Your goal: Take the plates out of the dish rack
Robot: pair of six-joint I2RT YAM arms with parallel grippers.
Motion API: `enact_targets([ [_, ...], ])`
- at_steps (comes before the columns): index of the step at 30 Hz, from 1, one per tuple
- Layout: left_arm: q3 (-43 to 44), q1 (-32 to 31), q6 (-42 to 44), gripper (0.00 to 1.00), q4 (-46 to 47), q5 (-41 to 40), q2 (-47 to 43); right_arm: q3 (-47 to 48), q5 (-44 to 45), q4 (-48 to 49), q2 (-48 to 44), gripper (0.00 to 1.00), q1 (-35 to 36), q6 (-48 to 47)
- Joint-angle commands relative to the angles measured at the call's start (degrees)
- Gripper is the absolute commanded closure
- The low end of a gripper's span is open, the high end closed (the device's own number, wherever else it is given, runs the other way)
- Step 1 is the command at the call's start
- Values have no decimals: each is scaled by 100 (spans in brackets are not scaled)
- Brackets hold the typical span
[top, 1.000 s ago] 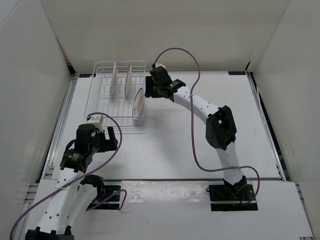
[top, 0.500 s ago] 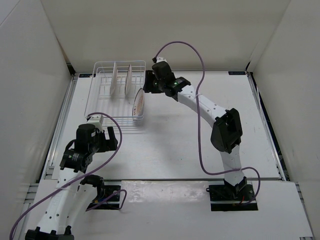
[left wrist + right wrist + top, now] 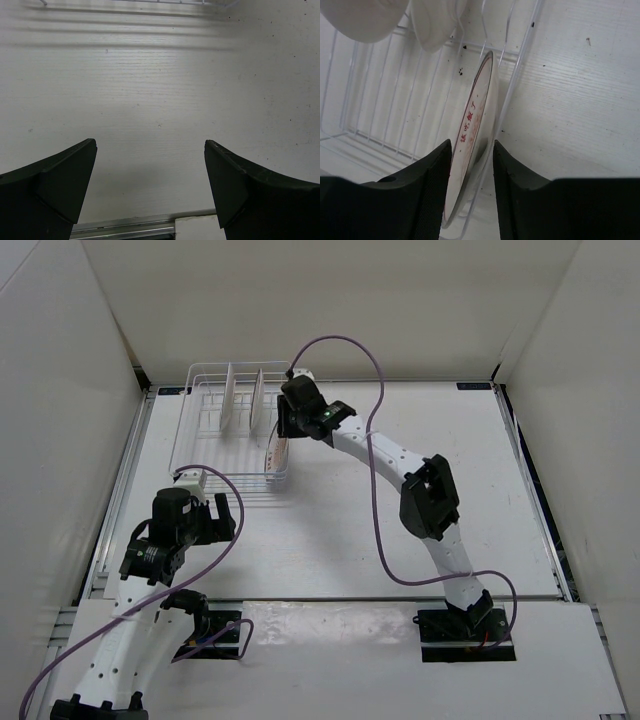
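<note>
The white wire dish rack (image 3: 197,445) stands at the back left. Two plates stand upright in it, one (image 3: 228,400) left of the other (image 3: 256,400). A third plate (image 3: 277,452) with red markings leans against the rack's right wall. My right gripper (image 3: 287,425) is over this plate. In the right wrist view my right gripper (image 3: 471,145) is open, one finger on each side of the leaning plate (image 3: 479,107) and the rack's wall wire (image 3: 520,65). My left gripper (image 3: 222,515) is open and empty near the rack's front.
White walls enclose the table on three sides. A metal rail (image 3: 125,475) runs along the table's left edge. The left wrist view shows bare table between my left gripper's fingers (image 3: 150,145), with the rack's front wire (image 3: 150,1) at the top.
My right arm has swung left toward the rack, and its gripper has come over the leaning plate. The left arm has not moved.
</note>
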Motion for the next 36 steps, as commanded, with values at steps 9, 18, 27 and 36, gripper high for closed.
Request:
enact_targets([
  [9, 192, 20, -39, 1, -35, 12, -154, 434, 1015, -81, 267, 79, 201, -98],
  [18, 201, 20, -39, 1, 35, 21, -189, 566, 1595, 156, 117, 100, 359, -142],
  [27, 184, 28, -30, 1, -26, 21, -216, 558, 1771, 271, -365, 100, 324, -431],
  [36, 201, 11, -13, 1, -61, -172, -119, -458, 1684, 429, -1868, 100, 60, -573],
])
